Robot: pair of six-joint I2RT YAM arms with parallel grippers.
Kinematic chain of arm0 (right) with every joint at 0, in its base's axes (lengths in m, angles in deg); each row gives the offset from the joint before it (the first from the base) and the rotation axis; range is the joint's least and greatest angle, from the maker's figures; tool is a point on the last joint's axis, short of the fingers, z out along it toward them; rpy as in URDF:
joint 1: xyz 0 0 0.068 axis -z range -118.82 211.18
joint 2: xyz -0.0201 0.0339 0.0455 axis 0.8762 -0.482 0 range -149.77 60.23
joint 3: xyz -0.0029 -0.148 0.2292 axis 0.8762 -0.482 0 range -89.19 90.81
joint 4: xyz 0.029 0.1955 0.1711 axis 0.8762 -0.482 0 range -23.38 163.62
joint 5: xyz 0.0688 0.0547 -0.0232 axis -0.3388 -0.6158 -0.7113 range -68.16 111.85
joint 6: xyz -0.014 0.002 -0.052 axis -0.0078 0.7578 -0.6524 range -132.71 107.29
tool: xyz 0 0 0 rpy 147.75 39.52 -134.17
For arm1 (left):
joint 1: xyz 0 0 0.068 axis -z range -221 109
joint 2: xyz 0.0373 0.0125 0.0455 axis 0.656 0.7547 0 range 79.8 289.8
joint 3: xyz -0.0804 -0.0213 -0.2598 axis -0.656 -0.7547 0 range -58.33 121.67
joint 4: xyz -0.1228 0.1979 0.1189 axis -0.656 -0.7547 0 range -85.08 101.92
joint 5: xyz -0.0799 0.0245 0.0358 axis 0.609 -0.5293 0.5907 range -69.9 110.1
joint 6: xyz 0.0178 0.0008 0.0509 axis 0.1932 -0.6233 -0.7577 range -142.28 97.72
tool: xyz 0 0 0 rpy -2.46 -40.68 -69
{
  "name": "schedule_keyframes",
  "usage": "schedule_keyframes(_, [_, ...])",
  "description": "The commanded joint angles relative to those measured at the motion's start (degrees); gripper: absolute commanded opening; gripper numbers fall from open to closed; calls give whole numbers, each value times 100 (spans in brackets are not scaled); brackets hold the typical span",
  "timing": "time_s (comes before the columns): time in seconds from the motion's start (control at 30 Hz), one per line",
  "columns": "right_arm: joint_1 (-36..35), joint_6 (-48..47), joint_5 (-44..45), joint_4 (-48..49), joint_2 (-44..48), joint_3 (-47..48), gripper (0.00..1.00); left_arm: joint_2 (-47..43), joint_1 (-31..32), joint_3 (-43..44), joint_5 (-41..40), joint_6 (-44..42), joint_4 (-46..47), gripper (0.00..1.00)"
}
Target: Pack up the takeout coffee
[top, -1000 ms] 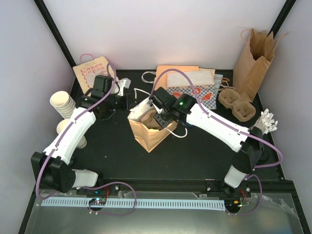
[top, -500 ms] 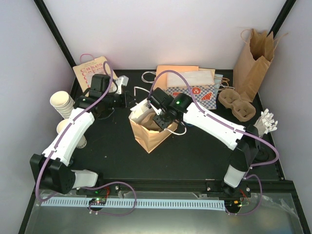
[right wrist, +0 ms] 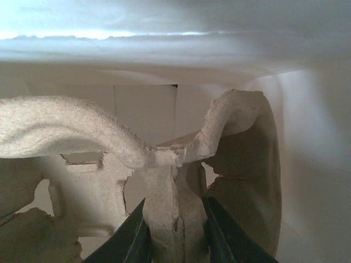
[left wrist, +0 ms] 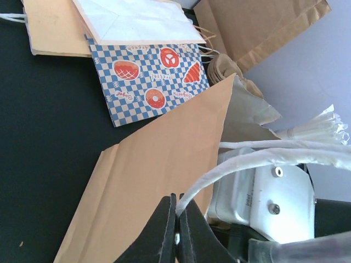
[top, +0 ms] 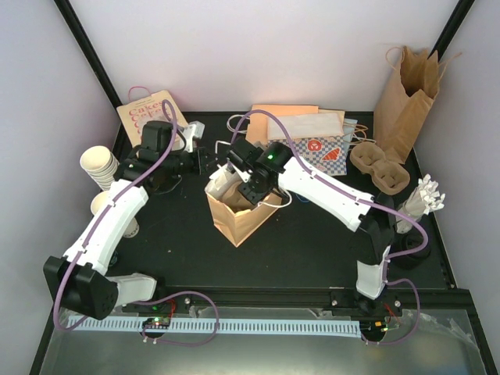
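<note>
**Overhead view.** Both arms meet at an open brown bag (top: pixel 234 219) standing mid-bench (top: pixel 312 250). The left arm (top: pixel 117 211) reaches in from the left to the bag's white handle (top: pixel 221 144). The right arm (top: pixel 328 191) crosses from the right and dips into the bag's mouth, which hides its jaws. Stacked lidless cups (top: pixel 100 166) sit at the left edge. A checked pastry bag (top: pixel 312 148), a spare pulp carrier (top: pixel 379 168) and a tall brown bag (top: pixel 406 94) line the far side.

**Left wrist view.** Only here is the grip plain. The left jaws are clenched on the white handle cord (left wrist: pixel 263 159), with their fingers (left wrist: pixel 163 230) pressed together around it. The bag's brown wall (left wrist: pixel 159 164) rises just behind.

**Right wrist view.** This is a close view of the bag's pale interior. The right jaws grasp the central ridge of a pulp cup carrier (right wrist: pixel 82 126), with one finger (right wrist: pixel 134 238) on each side of it. The carrier is well down inside the bag.

**Task object.** The takeout coffee cannot be made out in any view, so its place cannot be told.

**Change over the last second.** The right arm has swung leftward, its elbow drawing in from the right edge. Its wrist has shifted toward the far-left part of the bag's mouth. The left arm has barely shifted and keeps its hold on the handle. The bag stands where it was.
</note>
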Motion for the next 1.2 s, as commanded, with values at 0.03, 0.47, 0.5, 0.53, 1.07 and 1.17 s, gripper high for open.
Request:
schedule_keyframes(0.03, [-40, 130, -218, -390, -307, 326, 24, -203, 29, -68, -22, -105, 104, 4])
schedule_keyframes(0.47, [-44, 217, -151, -361, -483, 349, 24, -1631, 29, -545, -744, -743, -257, 48])
schedule_keyframes(0.5, [-45, 225, -144, -353, -514, 357, 24, -1750, 35, -600, -616, -751, -231, 49])
schedule_keyframes(0.53, [-45, 229, -143, -338, -543, 352, 24, -1856, 44, -634, -475, -753, -182, 49])
schedule_keyframes(1.07, [-36, 298, -143, -227, -631, 314, 24, -2758, 3397, -1402, -1933, -2272, 1166, 54])
schedule_keyframes(1.17, [-36, 300, -152, -228, -631, 314, 24, -2645, 3667, -1486, -2348, -2592, 1238, 54])
